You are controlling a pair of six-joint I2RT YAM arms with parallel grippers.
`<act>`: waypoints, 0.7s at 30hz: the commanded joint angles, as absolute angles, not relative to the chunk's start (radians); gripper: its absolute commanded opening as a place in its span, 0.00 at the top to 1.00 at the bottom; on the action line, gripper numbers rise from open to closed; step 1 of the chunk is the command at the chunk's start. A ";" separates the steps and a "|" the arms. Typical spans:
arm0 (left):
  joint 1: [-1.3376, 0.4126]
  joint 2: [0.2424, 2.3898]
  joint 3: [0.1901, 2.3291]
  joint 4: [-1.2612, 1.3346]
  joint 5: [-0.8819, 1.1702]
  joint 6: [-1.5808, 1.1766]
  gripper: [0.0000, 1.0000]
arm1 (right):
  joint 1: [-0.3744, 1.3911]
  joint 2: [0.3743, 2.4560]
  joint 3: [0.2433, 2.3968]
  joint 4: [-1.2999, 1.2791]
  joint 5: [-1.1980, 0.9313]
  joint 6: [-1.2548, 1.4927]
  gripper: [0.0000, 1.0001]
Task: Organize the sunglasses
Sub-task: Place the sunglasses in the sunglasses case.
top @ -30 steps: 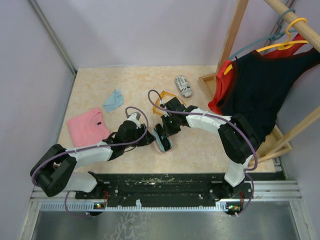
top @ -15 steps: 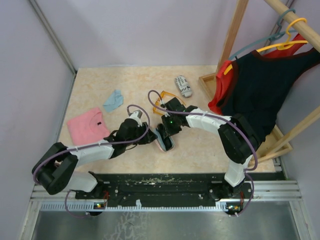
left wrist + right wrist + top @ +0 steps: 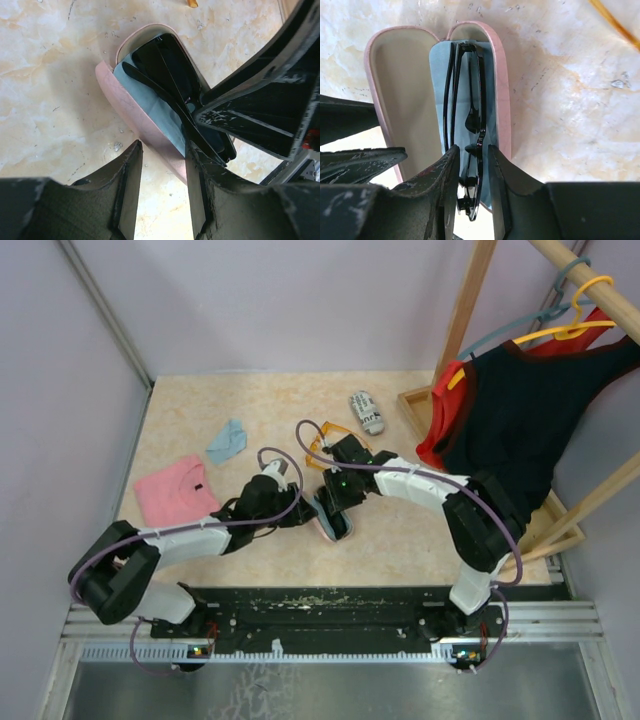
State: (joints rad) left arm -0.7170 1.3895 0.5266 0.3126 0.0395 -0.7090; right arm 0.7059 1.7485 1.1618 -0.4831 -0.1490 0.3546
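The black sunglasses (image 3: 465, 80) lie folded in the blue-lined half of the open pink case (image 3: 395, 75). My right gripper (image 3: 472, 152) stands open straddling them, with a gap on each side. In the top view it (image 3: 333, 502) hangs over the case (image 3: 338, 530) near the table's front middle. My left gripper (image 3: 162, 150) is open at the case's near end, its right finger against the pink wall (image 3: 125, 105) beside the black sunglasses (image 3: 165, 65). The orange sunglasses (image 3: 318, 445) lie just behind the right gripper.
A black-and-white printed case (image 3: 366, 412) lies at the back right. A pink folded shirt (image 3: 175, 492) and a light blue cloth (image 3: 227, 440) are on the left. A wooden rack (image 3: 470, 320) with hanging clothes (image 3: 510, 420) fills the right side.
My right gripper's jaws have parted and let go of the black sunglasses, which now rest in the pink case. The left arm has crept slightly to the right.
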 commanded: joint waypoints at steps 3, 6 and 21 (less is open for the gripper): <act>-0.713 1.406 0.558 0.309 0.052 -0.686 0.54 | 0.707 1.660 1.224 -0.509 -0.054 0.323 0.69; -0.713 1.410 0.561 0.309 0.054 -0.687 0.55 | 0.707 1.620 1.226 -0.518 -0.033 0.314 0.69; -0.713 1.418 0.589 0.298 0.070 -0.676 0.54 | 0.661 1.670 1.186 -0.502 -0.013 0.292 0.81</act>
